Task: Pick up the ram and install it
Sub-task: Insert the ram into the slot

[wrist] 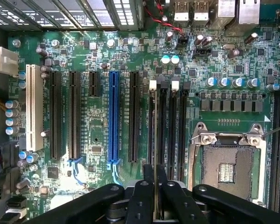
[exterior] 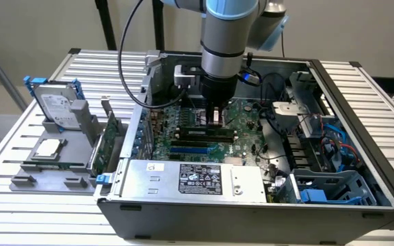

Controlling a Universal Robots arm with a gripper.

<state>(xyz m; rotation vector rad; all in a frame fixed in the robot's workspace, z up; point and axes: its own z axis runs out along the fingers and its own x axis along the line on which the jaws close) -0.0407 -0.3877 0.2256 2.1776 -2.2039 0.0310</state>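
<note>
slatted metal table carries open pc case & grey parts tray.

The exterior view looks down at an angle from in front of the open computer case, far enough back to take in the whole case, the slatted surface around it and the arm reaching in from above. The wrist view looks straight down, close over the motherboard, past its own gripper. Both views share the motherboard inside the case.
</note>
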